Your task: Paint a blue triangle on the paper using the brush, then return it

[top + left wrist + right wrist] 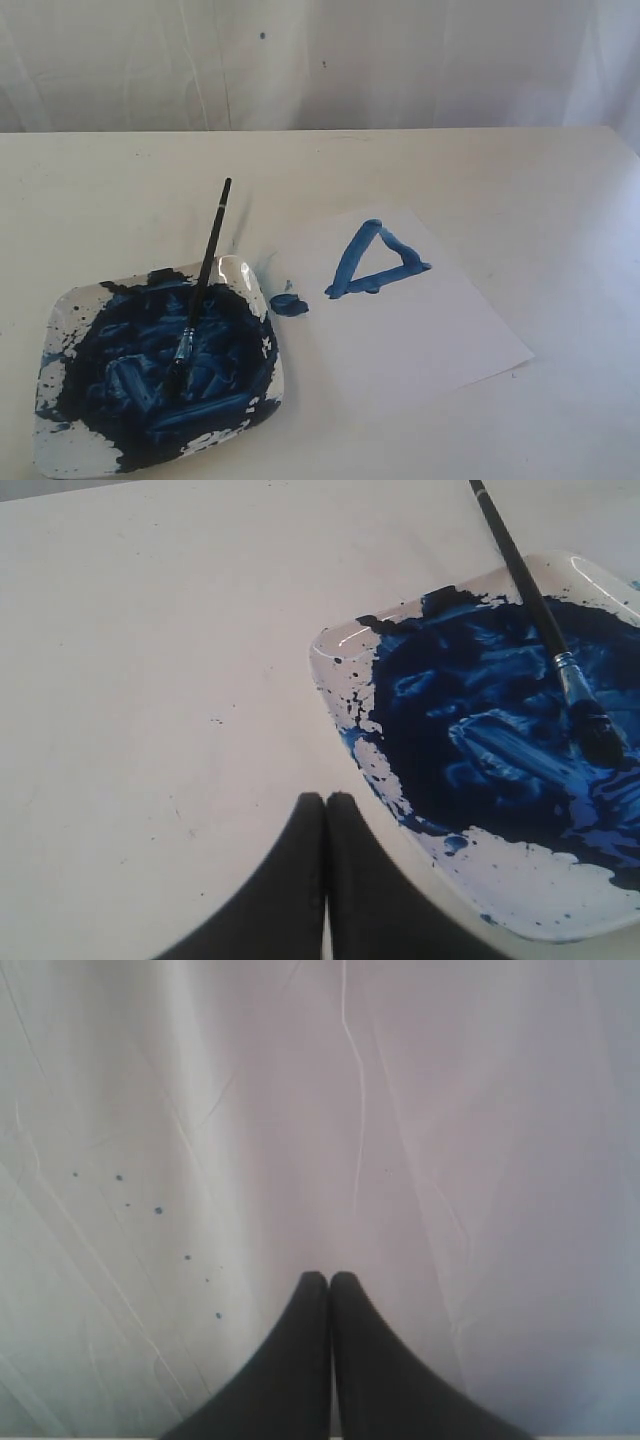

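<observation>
The white paper [420,320] lies on the table right of centre, with a small blue triangle [375,260] painted near its upper left corner. The brush [203,272] rests on the square white plate [70,440], its black handle leaning over the far rim and its bristles in the blue paint; in the left wrist view the brush [545,620] lies across the plate [520,890]. My left gripper [326,798] is shut and empty, beside the plate's near corner. Facing a white cloth, my right gripper [329,1277] is shut on nothing. Neither gripper shows in the exterior view.
A round blue paint blob [289,304] sits on the table between plate and paper. A creased white cloth [320,60] hangs behind the table; the same cloth [400,1110] with a few dark specks fills the right wrist view.
</observation>
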Robot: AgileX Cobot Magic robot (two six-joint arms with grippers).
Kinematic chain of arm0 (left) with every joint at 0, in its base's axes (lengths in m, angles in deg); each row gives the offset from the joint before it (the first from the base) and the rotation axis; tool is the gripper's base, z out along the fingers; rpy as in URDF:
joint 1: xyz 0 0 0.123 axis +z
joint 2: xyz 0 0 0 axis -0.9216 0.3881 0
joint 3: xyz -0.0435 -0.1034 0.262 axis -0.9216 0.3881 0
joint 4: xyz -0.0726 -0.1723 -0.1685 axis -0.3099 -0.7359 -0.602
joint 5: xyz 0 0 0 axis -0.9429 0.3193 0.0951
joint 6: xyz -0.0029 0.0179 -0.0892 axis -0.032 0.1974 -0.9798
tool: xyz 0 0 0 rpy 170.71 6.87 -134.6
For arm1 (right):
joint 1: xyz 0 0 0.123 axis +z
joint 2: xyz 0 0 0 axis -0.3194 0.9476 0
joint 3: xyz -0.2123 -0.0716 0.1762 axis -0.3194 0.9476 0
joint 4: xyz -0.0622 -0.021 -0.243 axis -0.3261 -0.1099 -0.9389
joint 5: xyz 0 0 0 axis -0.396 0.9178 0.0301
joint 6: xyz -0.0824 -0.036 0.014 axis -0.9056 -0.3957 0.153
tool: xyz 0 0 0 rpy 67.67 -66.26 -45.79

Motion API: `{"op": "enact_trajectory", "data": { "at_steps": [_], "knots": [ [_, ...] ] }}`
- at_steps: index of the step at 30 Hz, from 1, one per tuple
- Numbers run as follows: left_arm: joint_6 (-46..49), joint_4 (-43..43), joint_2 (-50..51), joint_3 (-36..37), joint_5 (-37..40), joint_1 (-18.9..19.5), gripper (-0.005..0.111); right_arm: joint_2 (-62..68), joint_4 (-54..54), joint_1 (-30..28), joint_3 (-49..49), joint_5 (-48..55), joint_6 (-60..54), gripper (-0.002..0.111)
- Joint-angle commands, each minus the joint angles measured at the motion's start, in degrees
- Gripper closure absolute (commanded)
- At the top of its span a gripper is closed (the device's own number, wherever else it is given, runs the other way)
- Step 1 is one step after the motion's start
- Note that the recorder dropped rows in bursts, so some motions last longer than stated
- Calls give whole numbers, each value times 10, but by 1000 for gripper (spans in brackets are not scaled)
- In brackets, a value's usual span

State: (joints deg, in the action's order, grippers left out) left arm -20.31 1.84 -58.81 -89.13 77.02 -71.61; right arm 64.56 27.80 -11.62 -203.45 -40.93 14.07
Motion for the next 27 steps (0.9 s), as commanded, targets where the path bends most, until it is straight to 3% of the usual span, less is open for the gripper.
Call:
{"op": "enact_trajectory", "data": {
  "at_steps": [1, 19, 27],
  "knots": [
    [2, -3, -2, 2, 1, -4, 107, -3, -1, -1, 2, -4, 2, 108],
    [2, -3, -2, 2, 1, -4, 107, -10, -7, -1, 2, -4, 10, 108],
    [2, -3, -2, 2, 1, -4, 107, -54, -264, -4, 2, 68, -24, 108]
  ]
}}
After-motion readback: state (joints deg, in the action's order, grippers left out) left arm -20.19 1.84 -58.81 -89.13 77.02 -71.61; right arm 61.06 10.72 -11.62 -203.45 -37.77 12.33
